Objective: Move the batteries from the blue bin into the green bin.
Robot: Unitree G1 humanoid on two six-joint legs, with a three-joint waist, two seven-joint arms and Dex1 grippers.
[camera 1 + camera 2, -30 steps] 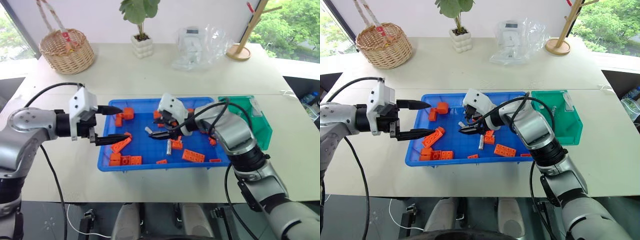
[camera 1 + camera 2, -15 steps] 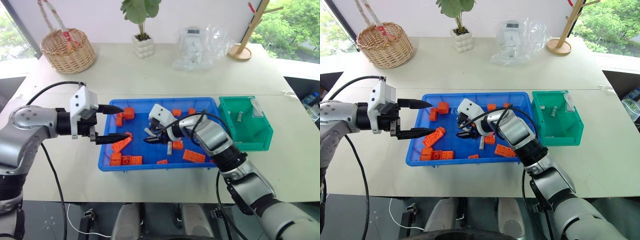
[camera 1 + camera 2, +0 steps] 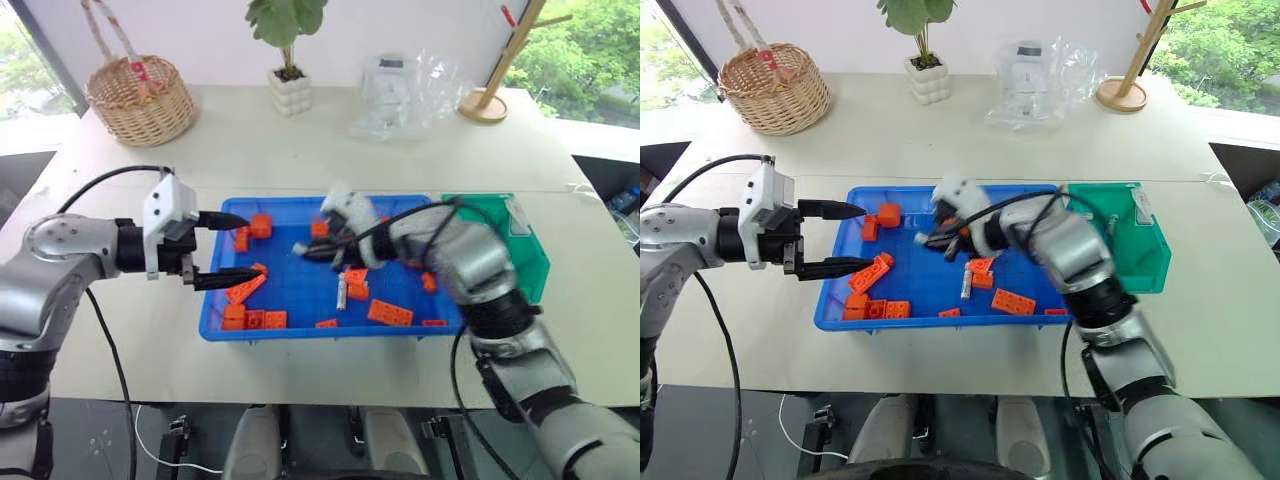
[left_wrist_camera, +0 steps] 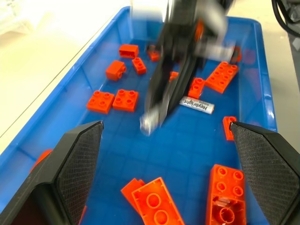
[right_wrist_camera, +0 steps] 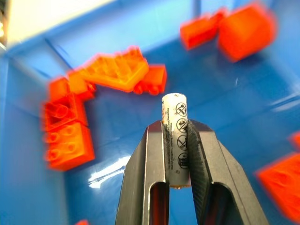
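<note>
2 batteries are showing outside the green bin: 1 battery [image 5: 175,136] pinched in the right gripper [image 5: 174,140], 1 battery [image 3: 341,293] lying in the blue bin [image 3: 300,330]; 1 green bin [image 3: 530,262] is sitting alongside.

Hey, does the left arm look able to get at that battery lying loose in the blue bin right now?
Probably not cleanly. The loose battery lies mid-bin among orange bricks, and the right gripper, jaws shut on another battery, hangs above the blue bin between it and the open left gripper.

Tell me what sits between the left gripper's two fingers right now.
Nothing is held. The left gripper stands open over the blue bin; the left wrist view shows bin floor, orange bricks and one battery lying farther on.
</note>
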